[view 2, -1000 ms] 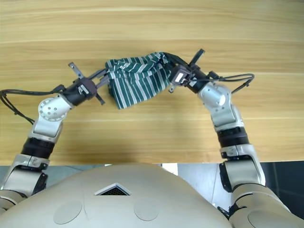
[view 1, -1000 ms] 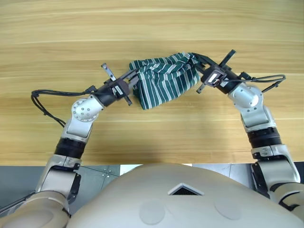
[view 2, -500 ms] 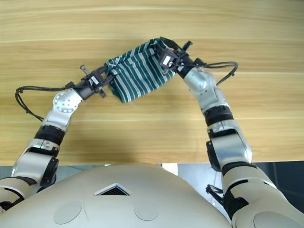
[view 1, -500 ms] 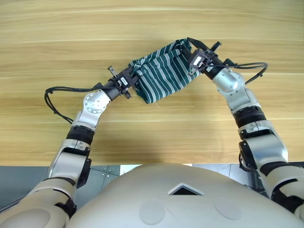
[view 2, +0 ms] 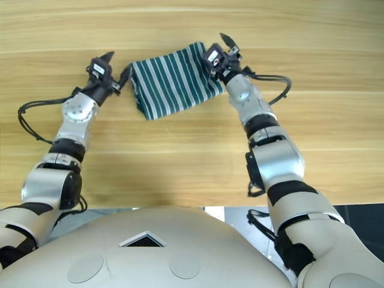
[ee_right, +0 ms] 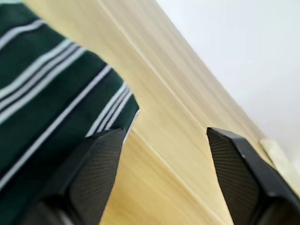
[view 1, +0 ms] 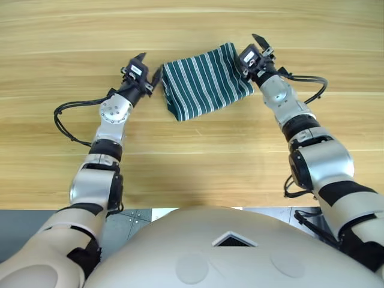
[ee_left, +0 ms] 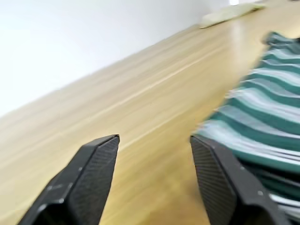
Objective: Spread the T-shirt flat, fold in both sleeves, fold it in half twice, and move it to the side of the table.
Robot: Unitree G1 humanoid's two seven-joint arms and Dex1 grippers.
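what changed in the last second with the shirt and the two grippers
Both arms carried the folded T-shirt away from the robot and laid it flat on the table. The left gripper and right gripper then let go; their fingers are now open, one at either side of it. The T-shirt stayed folded.

No text, number or sign can be read. A white sticker [view 1: 133, 70] is seen on the left gripper [view 1: 152, 62], upper left of centre, and a second sticker [view 1: 246, 57] on the right gripper [view 1: 250, 54]; both illegible.
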